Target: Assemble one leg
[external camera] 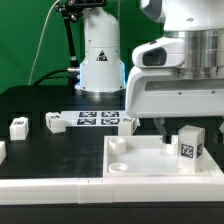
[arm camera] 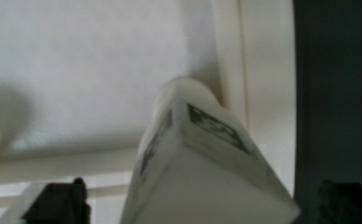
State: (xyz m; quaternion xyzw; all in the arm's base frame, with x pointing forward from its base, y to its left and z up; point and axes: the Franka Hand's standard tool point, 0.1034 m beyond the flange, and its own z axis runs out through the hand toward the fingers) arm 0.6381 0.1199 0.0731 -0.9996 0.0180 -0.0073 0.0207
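A leg (external camera: 187, 143), a small white block with a black-and-white tag, stands upright on the large white tray-like part (external camera: 135, 172) at the exterior view's right. My gripper (external camera: 180, 128) hangs straight over it with one dark finger (external camera: 160, 125) beside the leg. In the wrist view the leg (arm camera: 204, 150) fills the middle, its tag face in sight, and the gripper (arm camera: 204, 205) straddles it. The two fingertips (arm camera: 62, 200) stand wide apart on either side of the leg with gaps showing. The gripper is open and holds nothing.
Two more legs (external camera: 18, 126) (external camera: 52, 122) lie on their sides on the black table at the exterior view's left, and another (external camera: 128, 121) lies by the marker board (external camera: 95, 119). The tray has round corner holes (external camera: 118, 144). A white robot base (external camera: 98, 60) stands behind.
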